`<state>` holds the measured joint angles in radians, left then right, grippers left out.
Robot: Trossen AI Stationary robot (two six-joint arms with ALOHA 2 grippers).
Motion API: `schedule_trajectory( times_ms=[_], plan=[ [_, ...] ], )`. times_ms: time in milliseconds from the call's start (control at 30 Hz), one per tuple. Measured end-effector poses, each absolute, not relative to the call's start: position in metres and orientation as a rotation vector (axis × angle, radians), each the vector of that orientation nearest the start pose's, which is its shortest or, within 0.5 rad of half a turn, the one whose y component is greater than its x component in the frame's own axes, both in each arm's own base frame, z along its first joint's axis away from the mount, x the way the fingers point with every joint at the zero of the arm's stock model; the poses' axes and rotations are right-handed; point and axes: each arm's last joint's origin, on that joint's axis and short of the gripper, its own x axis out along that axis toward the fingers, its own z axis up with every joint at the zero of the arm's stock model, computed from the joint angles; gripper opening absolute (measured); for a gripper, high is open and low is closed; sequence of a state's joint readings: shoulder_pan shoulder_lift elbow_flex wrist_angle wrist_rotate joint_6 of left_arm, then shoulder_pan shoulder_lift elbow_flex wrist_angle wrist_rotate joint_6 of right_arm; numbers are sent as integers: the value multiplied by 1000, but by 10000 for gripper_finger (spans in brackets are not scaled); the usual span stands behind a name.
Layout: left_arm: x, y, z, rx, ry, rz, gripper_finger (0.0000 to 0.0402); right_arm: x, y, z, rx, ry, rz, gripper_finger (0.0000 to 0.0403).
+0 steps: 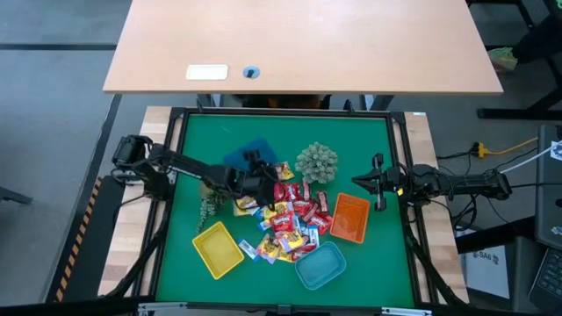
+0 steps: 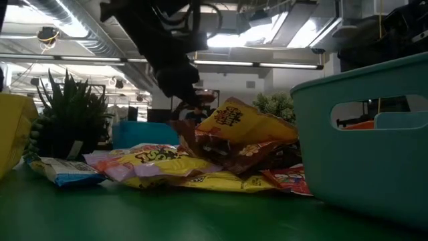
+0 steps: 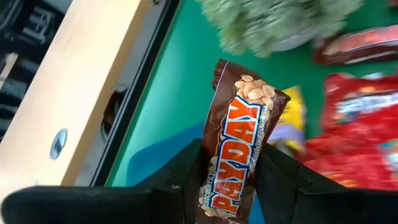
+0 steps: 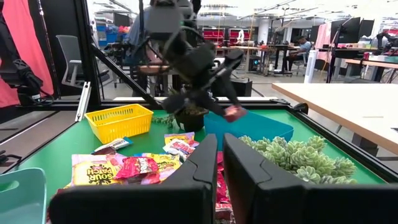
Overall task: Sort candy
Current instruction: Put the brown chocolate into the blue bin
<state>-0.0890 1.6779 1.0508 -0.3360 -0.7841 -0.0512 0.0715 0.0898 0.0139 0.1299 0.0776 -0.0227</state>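
Observation:
My left gripper (image 1: 263, 180) is over the far left side of the candy pile (image 1: 290, 224) and is shut on a dark brown PayDay bar (image 3: 239, 137). The right wrist view shows that gripper (image 4: 224, 102) raised above the table with the bar (image 4: 235, 113) at its fingertips. The pile of red, yellow, blue-and-white and brown wrapped sweets lies on the green mat between the trays; it also shows in the low view (image 2: 221, 154). My right gripper (image 1: 378, 186) waits at the right side of the mat, shut and empty, and it also shows in its own wrist view (image 4: 221, 168). My left gripper pinches the PayDay bar between its two fingers, on the bar's two long edges near one end (image 3: 225, 186). The bar runs along the fingers, and its other end (image 3: 249, 81) sticks out past the fingertips. The bar is lifted clear of the mat and the pile.
A blue tray (image 1: 250, 154) lies below my left gripper. A yellow tray (image 1: 218, 248), a teal tray (image 1: 320, 265) and an orange tray (image 1: 349, 218) ring the pile. A pale green plant (image 1: 316, 162) stands far of the pile and a dark one (image 1: 209, 204) to its left.

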Motion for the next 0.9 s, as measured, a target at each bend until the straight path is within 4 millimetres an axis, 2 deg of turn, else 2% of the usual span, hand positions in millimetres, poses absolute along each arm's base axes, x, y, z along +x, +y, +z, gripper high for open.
schedule_trajectory(
  times_ms=[167, 333, 700, 900],
  plan=[
    [327, 12, 195, 337, 938, 729, 114, 102, 5, 174, -19, -53, -6, 28],
    [323, 25, 193, 271, 963, 786, 114, 102, 5, 173, -20, -42, -7, 28],
    [321, 41, 193, 156, 931, 870, 114, 102, 5, 168, -23, 1, -6, 28],
    [321, 41, 193, 160, 933, 868, 114, 102, 5, 168, -23, 0, -6, 28]
  ],
)
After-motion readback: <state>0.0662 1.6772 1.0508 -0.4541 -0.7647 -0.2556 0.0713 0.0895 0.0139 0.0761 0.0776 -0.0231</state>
